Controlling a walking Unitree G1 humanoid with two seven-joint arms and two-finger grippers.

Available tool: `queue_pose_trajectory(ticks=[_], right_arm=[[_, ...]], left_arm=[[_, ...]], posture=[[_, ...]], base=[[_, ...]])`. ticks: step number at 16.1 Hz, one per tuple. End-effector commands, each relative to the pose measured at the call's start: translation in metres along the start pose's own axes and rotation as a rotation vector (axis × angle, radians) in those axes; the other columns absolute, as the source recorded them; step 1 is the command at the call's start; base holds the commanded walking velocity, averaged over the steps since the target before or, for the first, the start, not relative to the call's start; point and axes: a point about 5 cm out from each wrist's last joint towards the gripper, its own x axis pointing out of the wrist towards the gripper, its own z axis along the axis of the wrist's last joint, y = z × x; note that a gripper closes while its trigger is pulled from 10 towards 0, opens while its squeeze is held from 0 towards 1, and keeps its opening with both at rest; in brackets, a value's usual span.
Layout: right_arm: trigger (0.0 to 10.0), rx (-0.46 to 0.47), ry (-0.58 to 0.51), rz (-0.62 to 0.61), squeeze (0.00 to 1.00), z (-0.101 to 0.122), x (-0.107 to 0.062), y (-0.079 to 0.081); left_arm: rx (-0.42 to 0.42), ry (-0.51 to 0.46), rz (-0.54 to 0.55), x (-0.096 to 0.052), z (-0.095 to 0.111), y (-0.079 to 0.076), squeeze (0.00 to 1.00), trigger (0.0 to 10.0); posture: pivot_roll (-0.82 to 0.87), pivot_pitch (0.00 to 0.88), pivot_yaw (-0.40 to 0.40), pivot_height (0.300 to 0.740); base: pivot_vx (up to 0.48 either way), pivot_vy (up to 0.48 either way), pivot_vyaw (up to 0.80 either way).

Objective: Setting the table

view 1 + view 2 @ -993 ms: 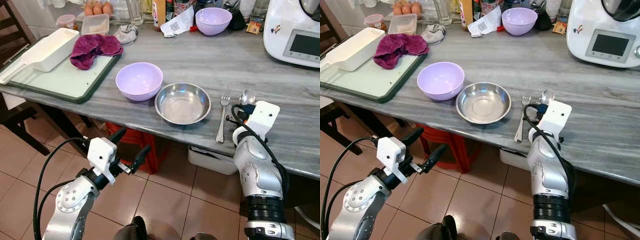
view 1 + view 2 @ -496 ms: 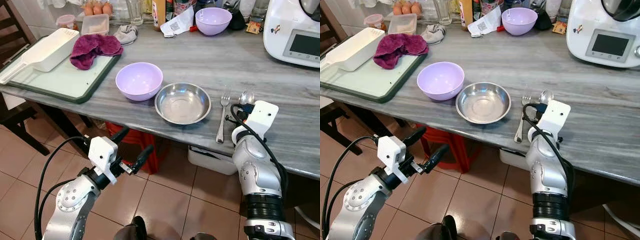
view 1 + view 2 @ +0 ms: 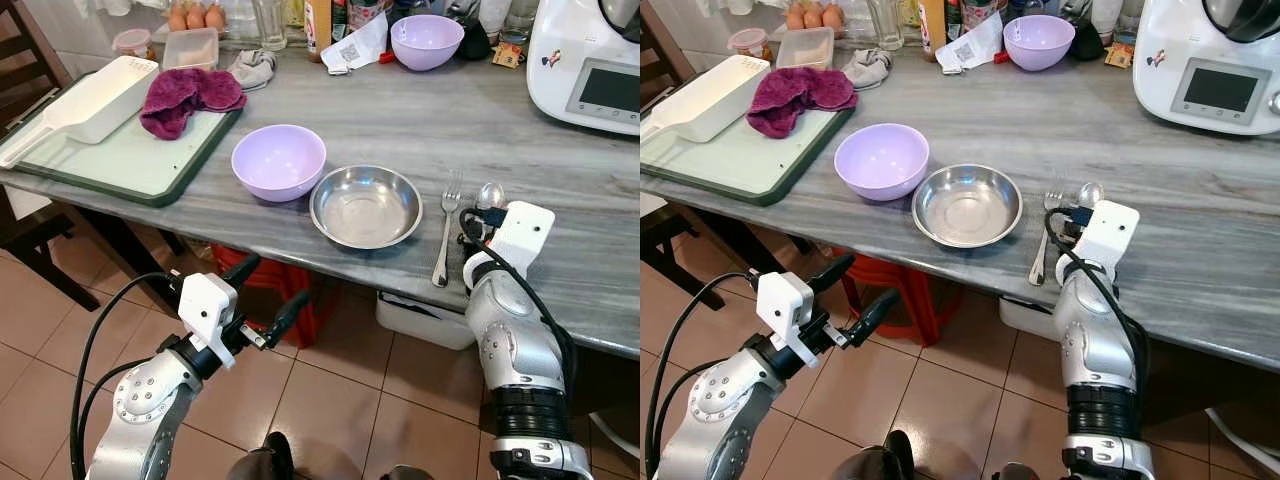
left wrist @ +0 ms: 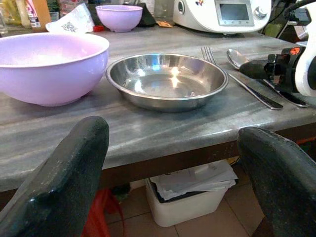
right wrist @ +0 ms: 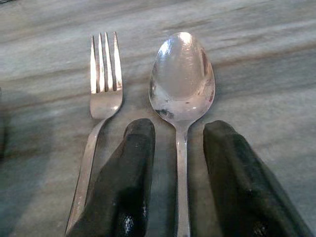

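Observation:
A spoon (image 5: 181, 74) and a fork (image 5: 103, 84) lie side by side on the grey marble table (image 3: 420, 120), to the right of a steel bowl (image 3: 366, 206) and a lilac bowl (image 3: 278, 160). My right gripper (image 5: 178, 126) is open at the table's front edge. Its two black fingers (image 5: 133, 168) straddle the spoon's handle with a gap on each side. In the left eye view its white wrist housing (image 3: 522, 232) covers the handle, and the spoon's bowl (image 3: 490, 193) shows beyond it. My left gripper (image 3: 270, 282) hangs open in front of the table edge, holding nothing.
A green tray (image 3: 120, 165) with a white container (image 3: 95, 95) and a purple cloth (image 3: 190, 95) lies at the left. A second lilac bowl (image 3: 426, 40), jars and a white kitchen appliance (image 3: 590, 60) stand at the back. Under the table are a red stool (image 3: 290, 280) and a white bin (image 3: 420, 320).
My right gripper has barely moved. The left arm has barely moved.

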Motion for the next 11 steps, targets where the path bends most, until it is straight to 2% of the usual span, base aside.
queue_pose_trajectory(ticks=[1,6,8,11], right_arm=[[10.0,-0.01,0.038,-0.008,1.0,-0.009,0.0,-0.004],[10.0,-0.033,-0.086,0.066,1.0,0.012,0.0,0.007],[10.0,0.024,-0.157,0.13,1.0,0.024,-0.003,0.017],[10.0,0.043,-0.226,0.188,1.0,0.036,-0.006,0.026]], left_arm=[[-0.001,0.007,0.0,-0.002,-0.001,0.0,0.0,10.0],[0.008,-0.001,0.012,0.0,-0.001,0.002,0.0,10.0],[0.011,-0.006,0.02,0.001,-0.001,0.003,0.0,10.0],[0.015,-0.016,0.031,0.002,0.0,0.004,0.0,10.0]], posture=[[-0.15,0.205,0.056,0.74],[-0.15,0.196,0.054,0.74],[-0.15,0.189,0.049,0.74],[-0.15,0.186,0.046,0.74]], base=[[0.0,0.0,0.0],[0.0,0.0,0.0],[0.0,0.0,0.0],[0.0,0.0,0.0]])
